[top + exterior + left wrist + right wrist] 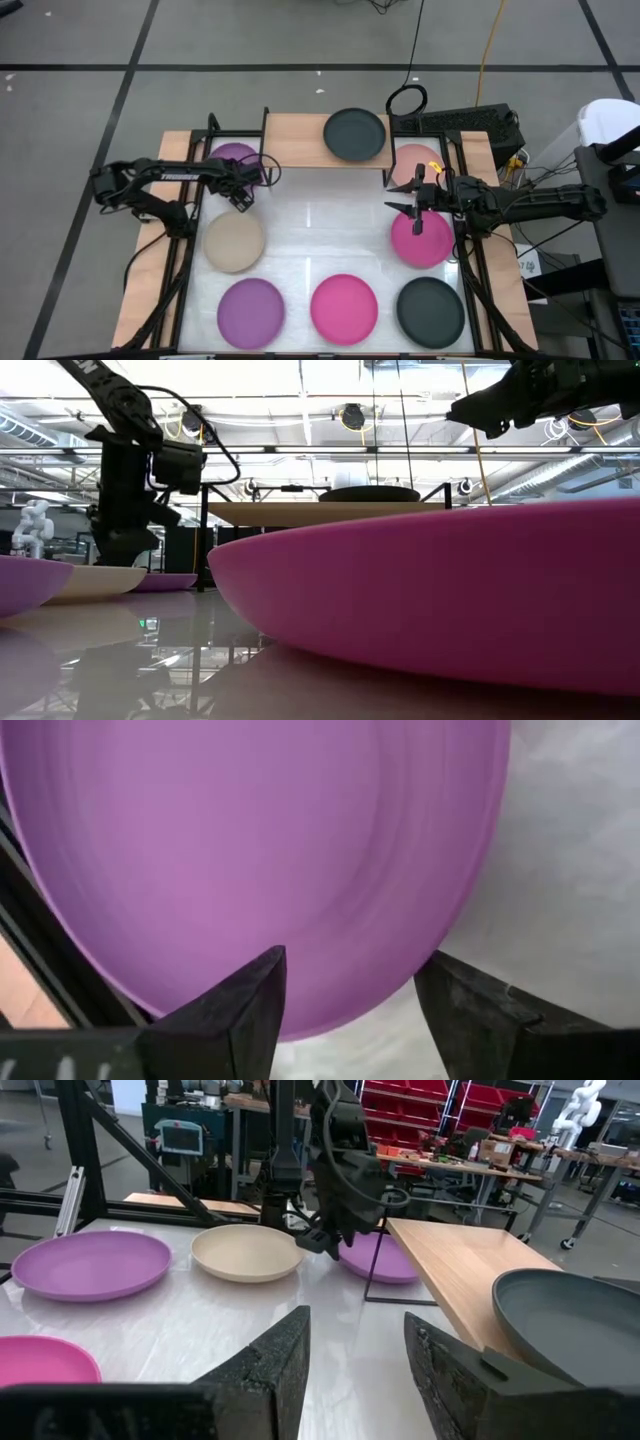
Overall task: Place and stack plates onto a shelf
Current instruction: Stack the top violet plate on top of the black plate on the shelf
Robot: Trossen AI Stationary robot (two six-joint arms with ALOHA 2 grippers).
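The shelf [300, 140] stands at the table's far edge and carries one dark grey plate [354, 135]. The other plates lie flat on the white table: a purple one [237, 163] by the shelf's left end, beige [234, 242], pale pink [415, 165], a magenta one [421, 240], and along the near edge purple [251, 312], magenta [343, 308] and dark grey [430, 310]. My left gripper [350, 1010] points down, open, its fingers either side of the far purple plate's [260, 850] near rim. My right gripper [355, 1360] is open, empty and raised above the right magenta plate.
Black frame rails [185, 250] run along both sides of the table. The shelf's thin black leg [372, 1265] stands beside the far purple plate. A cable loop [406, 100] and a black box [470, 122] lie behind the shelf. Bare table [320, 230] shows in the middle.
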